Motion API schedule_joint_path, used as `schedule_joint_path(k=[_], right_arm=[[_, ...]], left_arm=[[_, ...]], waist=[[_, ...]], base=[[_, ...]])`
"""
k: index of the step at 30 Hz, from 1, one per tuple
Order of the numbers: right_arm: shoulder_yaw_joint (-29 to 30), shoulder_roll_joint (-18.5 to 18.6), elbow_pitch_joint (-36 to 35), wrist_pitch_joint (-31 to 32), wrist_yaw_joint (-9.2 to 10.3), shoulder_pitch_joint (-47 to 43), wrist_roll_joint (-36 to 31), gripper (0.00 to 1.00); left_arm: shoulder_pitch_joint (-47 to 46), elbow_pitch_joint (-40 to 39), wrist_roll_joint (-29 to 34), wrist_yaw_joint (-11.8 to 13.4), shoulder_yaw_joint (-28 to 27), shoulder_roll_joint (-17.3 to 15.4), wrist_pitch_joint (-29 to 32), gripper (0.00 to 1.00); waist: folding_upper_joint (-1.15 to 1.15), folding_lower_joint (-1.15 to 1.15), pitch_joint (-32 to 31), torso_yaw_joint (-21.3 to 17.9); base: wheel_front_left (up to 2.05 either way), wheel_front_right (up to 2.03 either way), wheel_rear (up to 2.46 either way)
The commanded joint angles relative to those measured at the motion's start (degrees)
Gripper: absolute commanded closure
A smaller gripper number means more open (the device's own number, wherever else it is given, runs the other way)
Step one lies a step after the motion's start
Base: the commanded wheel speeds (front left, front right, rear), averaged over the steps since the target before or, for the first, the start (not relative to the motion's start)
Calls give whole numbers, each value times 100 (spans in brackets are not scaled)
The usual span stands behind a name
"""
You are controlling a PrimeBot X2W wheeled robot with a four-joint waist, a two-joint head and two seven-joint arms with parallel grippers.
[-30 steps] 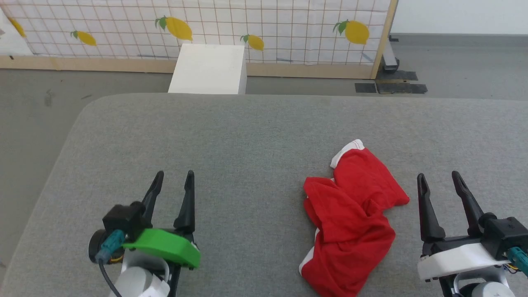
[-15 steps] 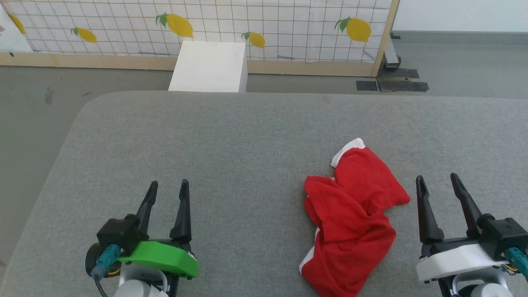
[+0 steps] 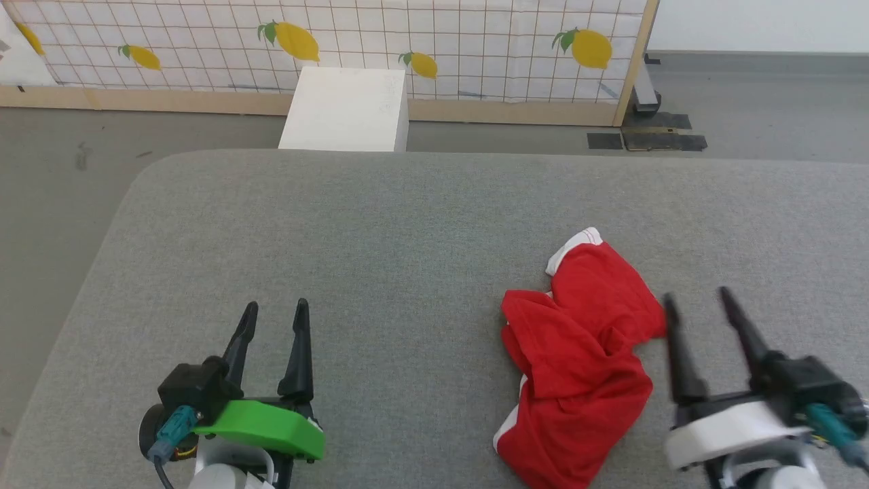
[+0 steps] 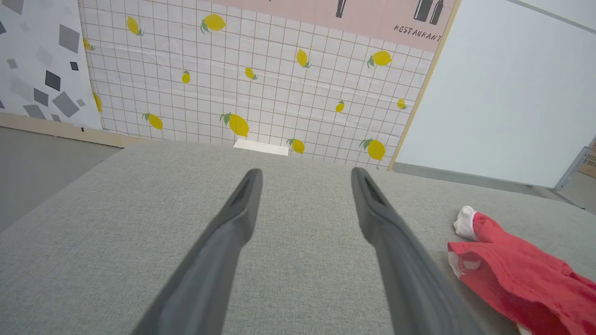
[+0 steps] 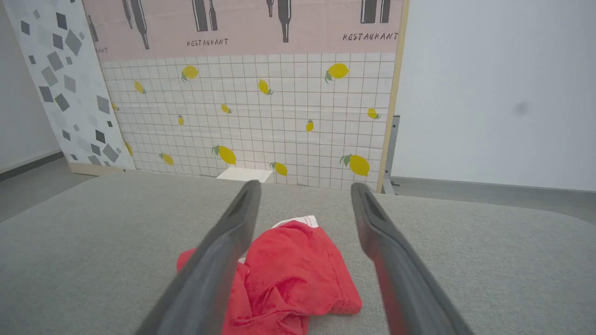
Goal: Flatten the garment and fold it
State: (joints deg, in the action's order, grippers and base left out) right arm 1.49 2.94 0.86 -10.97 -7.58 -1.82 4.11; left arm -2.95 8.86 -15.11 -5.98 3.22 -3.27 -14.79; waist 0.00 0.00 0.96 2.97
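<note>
The garment [image 3: 580,353] is a crumpled heap of bright red shorts with white trim, lying on the grey padded table [image 3: 380,238] right of centre. My right gripper [image 3: 699,297] is open and blurred, its left finger at the heap's right edge. From the right wrist, the garment [image 5: 291,274] lies between and below the fingers [image 5: 233,223] of the open right gripper [image 5: 302,188]. My left gripper [image 3: 275,309] stands open over bare table at the lower left, far from the cloth. The left wrist view shows the left gripper [image 4: 305,174] open and the garment [image 4: 512,279] at the right edge.
A white box [image 3: 346,109] stands on the floor beyond the table's far edge. Behind it a lemon-print tiled panel [image 3: 434,41] with a wooden frame lines the back. Grey floor lies to the left of the table's rounded corner.
My right gripper has shifted left toward the garment's right edge. The left gripper has drawn back slightly toward me. The garment has not moved.
</note>
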Motion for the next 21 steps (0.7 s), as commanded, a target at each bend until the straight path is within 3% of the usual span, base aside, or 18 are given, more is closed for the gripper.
schedule_joint_path(k=[1, 4, 9, 15, 20, 21], right_arm=[[-217, -6, -43, 156, 9, 26, -95, 0], [-803, -6, 17, 814, 9, 136, -300, 0], [-1611, 48, 380, 2454, 9, 509, -453, 0], [-1951, 239, 680, 3978, 9, 952, -696, 0], [-2008, 391, 780, 4736, 9, 1136, -867, 0], [-1990, 405, 775, 4833, 9, 1147, -891, 51]], left_arm=[[73, 14, 86, -31, -8, 28, -20, 0], [65, 19, 93, -39, 2, 33, -20, 0], [3, -12, 64, -54, 50, 37, -20, 0], [-100, -44, -18, -51, 189, 38, -20, 0], [-164, -31, -77, -28, 274, 38, -20, 0], [-167, -23, -87, -22, 284, 38, -20, 0]], waist=[[0, 0, 1, 4], [0, 0, 15, 18], [0, 0, 118, 102], [0, 0, 333, 311], [0, 0, 443, 465], [0, 0, 451, 488]], base=[[0, 0, 0], [0, 0, 0], [0, 0, 0], [0, 0, 0], [0, 0, 0], [0, 0, 0]])
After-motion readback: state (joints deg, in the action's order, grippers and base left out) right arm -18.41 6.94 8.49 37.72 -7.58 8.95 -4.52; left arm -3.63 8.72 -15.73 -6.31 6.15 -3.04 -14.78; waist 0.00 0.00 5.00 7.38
